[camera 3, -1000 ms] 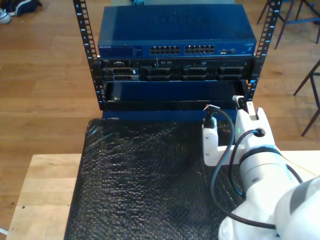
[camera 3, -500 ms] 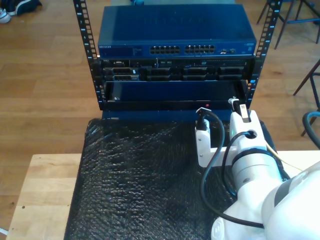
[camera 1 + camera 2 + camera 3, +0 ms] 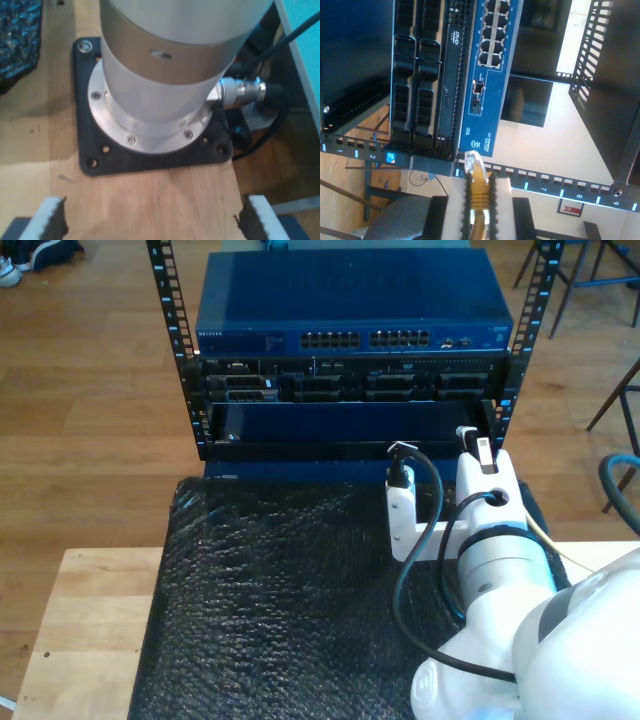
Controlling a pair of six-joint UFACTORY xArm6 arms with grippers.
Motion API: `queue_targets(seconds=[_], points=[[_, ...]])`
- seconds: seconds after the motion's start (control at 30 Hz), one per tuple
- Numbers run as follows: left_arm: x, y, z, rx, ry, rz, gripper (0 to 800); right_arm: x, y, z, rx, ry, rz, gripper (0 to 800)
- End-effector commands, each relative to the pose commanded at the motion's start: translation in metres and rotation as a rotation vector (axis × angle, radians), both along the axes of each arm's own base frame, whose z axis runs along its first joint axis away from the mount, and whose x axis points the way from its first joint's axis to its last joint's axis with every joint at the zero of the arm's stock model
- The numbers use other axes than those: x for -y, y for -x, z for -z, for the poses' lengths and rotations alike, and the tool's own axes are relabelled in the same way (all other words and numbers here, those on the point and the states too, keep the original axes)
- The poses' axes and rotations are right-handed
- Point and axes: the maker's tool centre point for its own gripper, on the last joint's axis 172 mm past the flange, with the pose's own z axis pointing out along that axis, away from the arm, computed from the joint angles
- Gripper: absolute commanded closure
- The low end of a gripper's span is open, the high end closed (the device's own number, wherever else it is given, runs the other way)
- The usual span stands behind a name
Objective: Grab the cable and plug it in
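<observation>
My second gripper (image 3: 480, 181) is shut on the pale-yellow cable (image 3: 479, 205). The cable's clear plug (image 3: 473, 161) sticks out past the fingertips and points toward the blue network switch (image 3: 487, 95). The plug is still short of the switch's ports (image 3: 495, 35). In the exterior view my second gripper (image 3: 469, 434) hovers in front of the rack, low and toward that view's right, below the switch (image 3: 350, 300). A stretch of cable (image 3: 546, 536) trails behind the arm. My first gripper (image 3: 150, 220) is open with nothing in it, above bare wood beside an arm base (image 3: 150, 90).
Black server units (image 3: 350, 388) sit under the switch between the rack posts (image 3: 170, 310). A black bubble-wrap mat (image 3: 270, 600) covers the wooden table (image 3: 80, 630). Thick black arm cables (image 3: 415, 540) loop near the wrist. Chair legs (image 3: 620, 410) stand at the exterior view's right.
My second arm has shifted toward the exterior view's left and closer to the rack, still holding the cable.
</observation>
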Motion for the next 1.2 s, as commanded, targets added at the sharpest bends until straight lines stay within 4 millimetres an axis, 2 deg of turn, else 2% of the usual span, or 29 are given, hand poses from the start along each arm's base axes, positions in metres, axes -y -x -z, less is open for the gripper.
queue_targets(seconds=[0.13, 0.23, 0.53, 0.73, 0.83, 0.93, 1.03, 1.2], points=[[0.003, 0.003, 0.000, 0.010, -0.005, -0.005, 0, 0.000, 0.000, 0.001, -0.003, 0.001, 0.000, 800], [0.011, 0.010, 0.010, 0.035, 0.012, 0.003, 0, -0.003, -0.003, 0.000, 0.001, -0.003, -0.001, 800], [-0.005, 0.013, 0.027, 0.093, -0.055, 0.002, 0, -0.004, -0.005, 0.003, -0.004, -0.001, 0.002, 800], [0.000, 0.014, 0.033, 0.115, -0.055, 0.026, 0, -0.007, -0.006, 0.000, 0.003, -0.007, -0.001, 800], [0.005, 0.014, 0.047, 0.127, -0.078, 0.038, 0, -0.007, -0.006, 0.001, 0.001, -0.008, -0.001, 800], [-0.001, 0.013, 0.051, 0.146, -0.110, 0.052, 0, -0.005, -0.006, 0.001, -0.001, -0.006, 0.002, 800], [0.003, 0.015, 0.058, 0.154, -0.109, 0.058, 0, -0.002, -0.006, 0.001, -0.001, -0.011, 0.015, 800], [-0.001, 0.021, 0.084, 0.187, -0.176, 0.052, 0, -0.004, -0.008, -0.003, 0.008, -0.020, 0.017, 800]])
